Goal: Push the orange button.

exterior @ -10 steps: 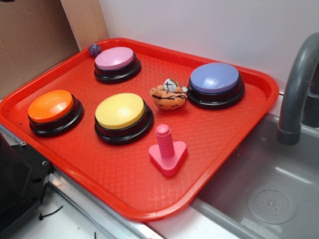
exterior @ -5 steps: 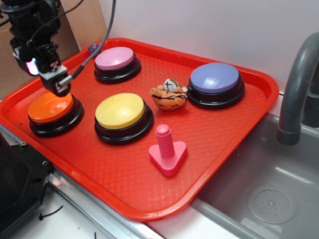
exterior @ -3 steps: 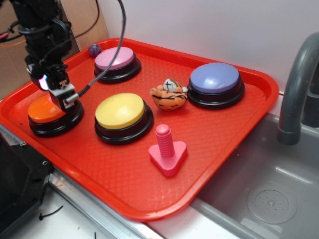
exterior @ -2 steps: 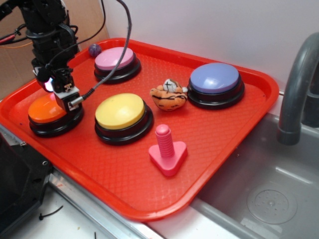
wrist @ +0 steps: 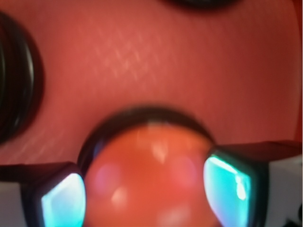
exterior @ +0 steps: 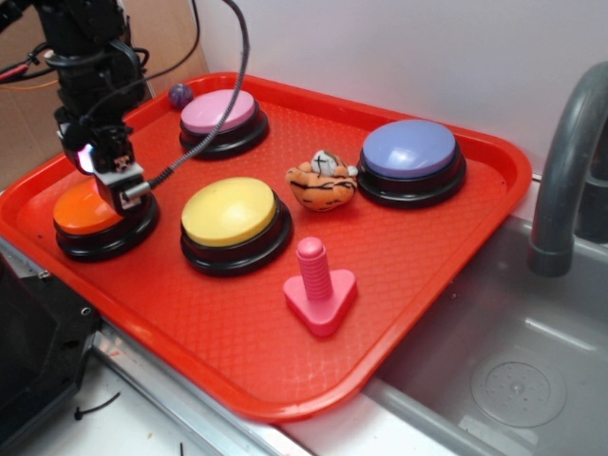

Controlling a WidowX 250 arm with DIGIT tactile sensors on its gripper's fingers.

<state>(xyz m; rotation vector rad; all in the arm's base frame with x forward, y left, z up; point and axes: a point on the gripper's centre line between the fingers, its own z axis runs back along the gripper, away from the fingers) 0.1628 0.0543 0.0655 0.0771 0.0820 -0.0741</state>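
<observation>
The orange button (exterior: 78, 211), a glossy orange dome on a black base, sits at the left end of the red tray (exterior: 418, 266). My gripper (exterior: 118, 187) comes down from the upper left, its tips on the right part of the dome. In the wrist view the dome (wrist: 151, 156) fills the lower middle, very close. My gripper (wrist: 149, 196) is open there, one teal-lit finger on each side of the dome. From these views I cannot tell whether the button is pressed in.
Also on the tray are a yellow button (exterior: 233, 214), a pink button (exterior: 220, 112), a blue-purple button (exterior: 408, 149), a small tiger toy (exterior: 323, 180), a pink screw toy (exterior: 318, 285) and a small purple ball (exterior: 180, 94). A grey sink (exterior: 513, 370) with a faucet (exterior: 565, 161) lies at the right.
The arm entered from the upper left and came down onto the orange button. In the last half second it has still been moving.
</observation>
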